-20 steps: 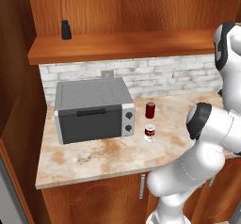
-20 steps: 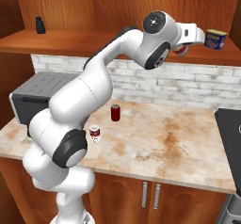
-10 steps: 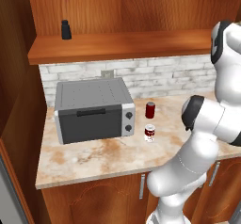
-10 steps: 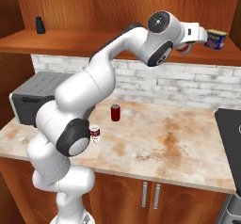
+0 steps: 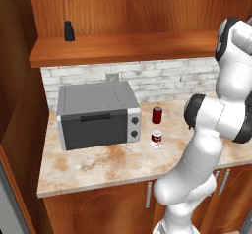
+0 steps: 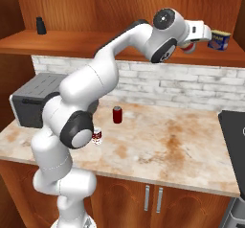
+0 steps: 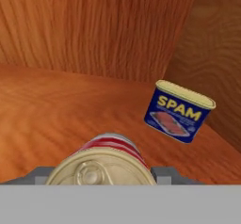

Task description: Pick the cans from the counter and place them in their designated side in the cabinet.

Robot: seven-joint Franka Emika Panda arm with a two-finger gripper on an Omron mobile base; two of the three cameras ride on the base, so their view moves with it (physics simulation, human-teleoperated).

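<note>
So the arm is stretched way up to the cabinet [image 6: 119,11], with the gripper [image 6: 206,33] out over the right end of the long shelf board [image 6: 95,44]. It's got the red can with the silver base [image 7: 106,164] in its grasp: from the hand camera the can's gold-ish top with the pull tab sits right between the two grey finger bits, one poking out on each side, so the jaws are closed about a can's width around it. In the right base view you can just make out a bit of red and silver [image 6: 190,47] under the hand, though it's small there, so I can't tell if the can's bottom is touching the shelf or just above it.

Just past the gripper sits the blue-labelled SPAM tin [image 7: 180,110], near the right wall of the cabinet. It looks tilted from the hand camera, but that camera rolls with the hand, and in the right base view the tin [image 6: 220,39] stands flat on the shelf.

Down on the counter [image 5: 98,164] the other two cans are out in the open: the plain dark red one [image 5: 157,115] toward the brick wall, and the red-and-white labelled one [image 5: 156,139] a little in front of it, near the counter's middle. Both are upright and just right of the toaster oven [image 5: 96,114]. A small black bottle [image 5: 69,31] stands at the far left end of the shelf.
</note>
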